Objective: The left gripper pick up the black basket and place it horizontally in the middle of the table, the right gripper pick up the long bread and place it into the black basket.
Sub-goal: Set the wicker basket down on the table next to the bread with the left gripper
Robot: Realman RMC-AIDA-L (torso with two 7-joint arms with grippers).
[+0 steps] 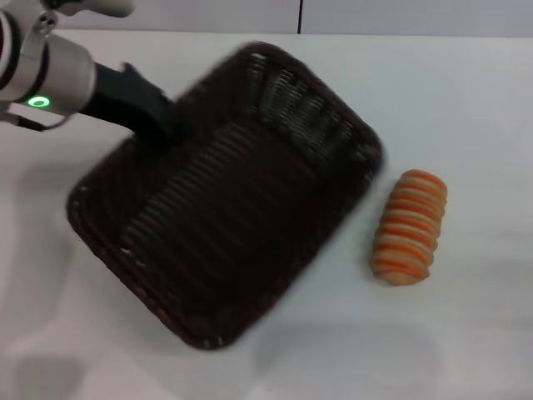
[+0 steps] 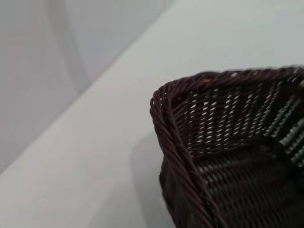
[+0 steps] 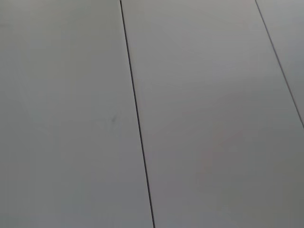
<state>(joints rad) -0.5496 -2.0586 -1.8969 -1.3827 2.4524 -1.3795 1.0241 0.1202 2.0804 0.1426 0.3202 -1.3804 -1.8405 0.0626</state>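
Note:
The black basket is held above the white table, lying diagonally across its middle, and it looks blurred. My left gripper reaches in from the upper left and is shut on the basket's rim on its left long side. The left wrist view shows one rounded corner of the basket with its braided rim close up. The long bread, tan with orange stripes, lies on the table just right of the basket, apart from it. My right gripper is out of view.
The table's far edge meets a grey wall at the back. The right wrist view shows only grey wall panels with thin seams. Bare table lies in front of the basket and to the right of the bread.

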